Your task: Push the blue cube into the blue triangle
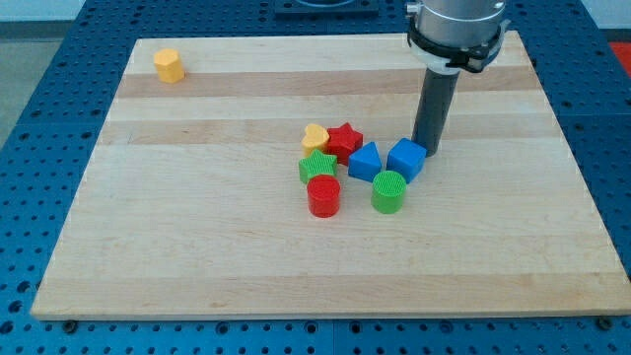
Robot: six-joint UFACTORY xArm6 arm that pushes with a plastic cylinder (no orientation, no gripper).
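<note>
The blue cube point(406, 159) sits on the wooden board point(197, 227) right of centre, touching or nearly touching the blue triangle point(365, 162) on its left. My tip point(426, 150) stands just at the cube's upper right side, close against it. The dark rod rises from there to the arm's grey mount at the view's top.
A green cylinder point(388, 191) lies just below the two blue blocks. A red star point(343, 141), a yellow heart point(315, 137), a green block point(317, 167) and a red cylinder point(323, 196) cluster left of the triangle. A yellow block point(170, 65) sits at the top left corner.
</note>
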